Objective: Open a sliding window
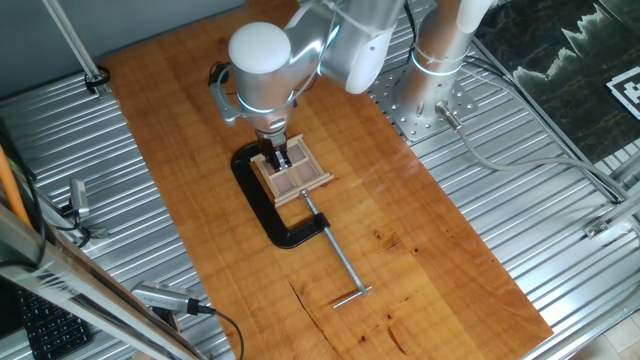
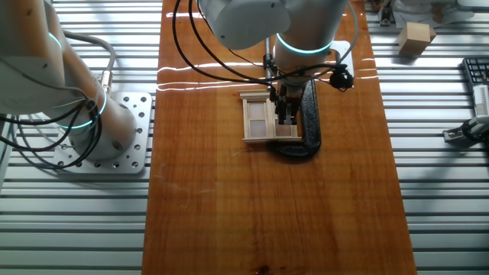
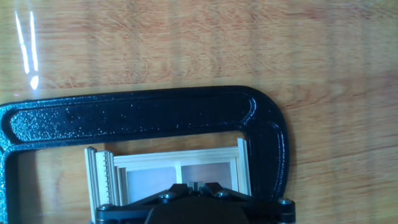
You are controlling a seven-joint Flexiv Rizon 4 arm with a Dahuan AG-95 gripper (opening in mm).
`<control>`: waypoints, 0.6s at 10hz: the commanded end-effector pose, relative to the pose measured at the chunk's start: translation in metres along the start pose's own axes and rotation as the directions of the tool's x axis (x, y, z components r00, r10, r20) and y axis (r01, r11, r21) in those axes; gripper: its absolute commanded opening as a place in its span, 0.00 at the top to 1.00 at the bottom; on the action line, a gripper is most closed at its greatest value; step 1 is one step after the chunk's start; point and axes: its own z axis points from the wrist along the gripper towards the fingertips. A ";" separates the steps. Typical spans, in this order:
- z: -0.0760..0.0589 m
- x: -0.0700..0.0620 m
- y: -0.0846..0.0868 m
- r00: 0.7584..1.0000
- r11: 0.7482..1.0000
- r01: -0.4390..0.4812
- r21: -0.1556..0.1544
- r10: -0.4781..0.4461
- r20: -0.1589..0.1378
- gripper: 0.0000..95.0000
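The sliding window (image 1: 296, 178) is a small light wood frame with brownish panes, lying flat on the wooden board inside a black C-clamp (image 1: 262, 205). It also shows in the other fixed view (image 2: 258, 119) and in the hand view (image 3: 155, 174). My gripper (image 1: 281, 157) points straight down onto the window's far half, with its fingertips touching or just above the panes. In the hand view the fingertips (image 3: 188, 185) stand together with only a hairline gap, over a pane near the cross bar. The gripper (image 2: 285, 117) looks shut, with nothing seen between the fingers.
The C-clamp (image 3: 155, 115) wraps around the window, and its long metal screw (image 1: 338, 262) runs toward the near edge of the board. The wooden board (image 2: 267, 206) lies on ribbed metal table sections. A small wooden block (image 2: 416, 38) sits at the far right.
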 end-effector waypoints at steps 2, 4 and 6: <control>0.001 0.000 0.001 1.000 1.000 -0.002 0.001 0.002 0.000 1.00; 0.002 0.000 0.001 1.000 1.000 -0.001 0.000 0.001 0.001 1.00; 0.002 0.000 0.001 1.000 1.000 0.000 0.000 0.000 0.001 1.00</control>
